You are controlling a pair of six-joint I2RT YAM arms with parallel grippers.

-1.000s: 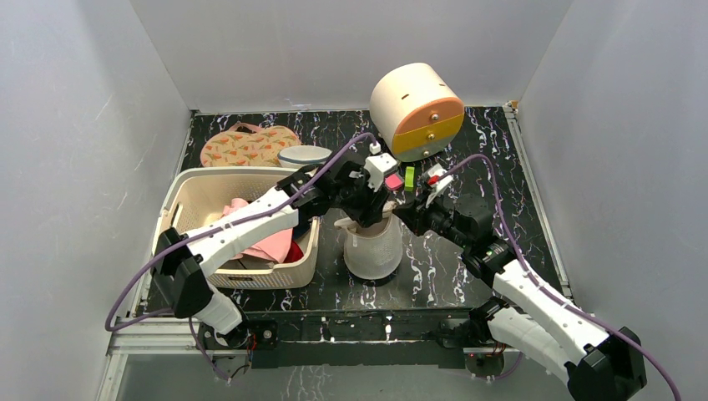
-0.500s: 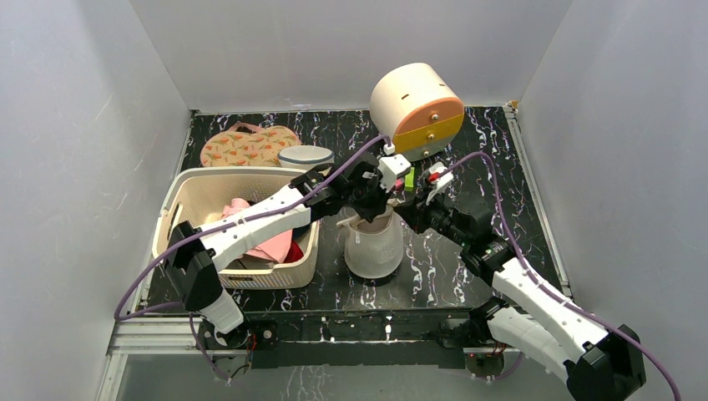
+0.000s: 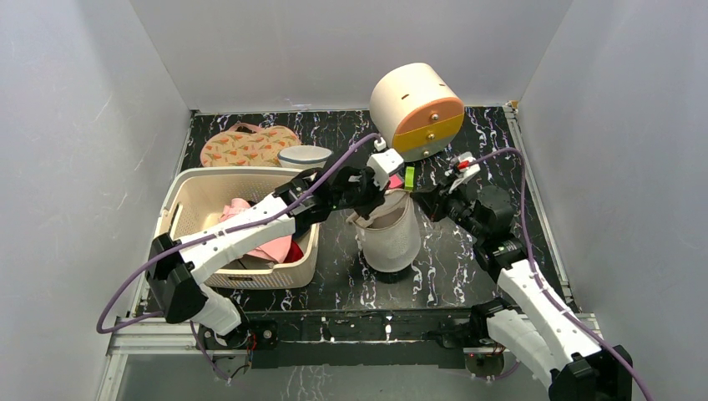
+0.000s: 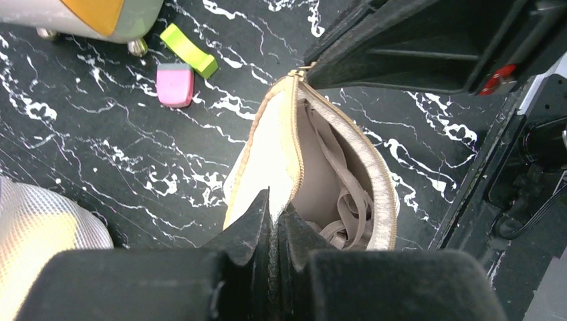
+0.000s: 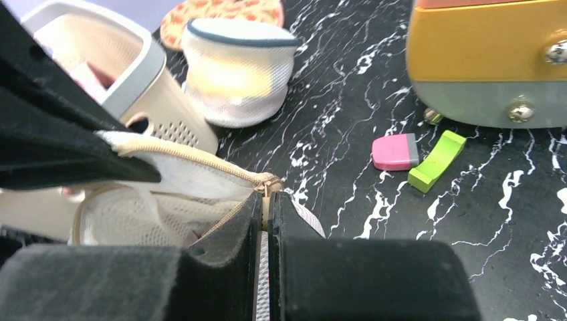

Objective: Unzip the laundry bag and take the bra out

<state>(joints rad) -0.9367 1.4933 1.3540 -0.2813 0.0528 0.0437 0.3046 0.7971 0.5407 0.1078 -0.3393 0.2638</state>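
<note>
Laundry bag [image 3: 392,242] is stood mid-desk [image 3: 442,277], its unzipped mouth drawn long between the arms. One rim is clamped by the closed left end effector [image 4: 273,212]; the zip [image 4: 296,134] end opposite is pinched by the closed right end effector [image 5: 266,200]. The bra [image 4: 344,204] lies inside, judged nearer the left.

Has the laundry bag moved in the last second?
Yes. In the top view the laundry bag has shifted right, away from the basket.
</note>
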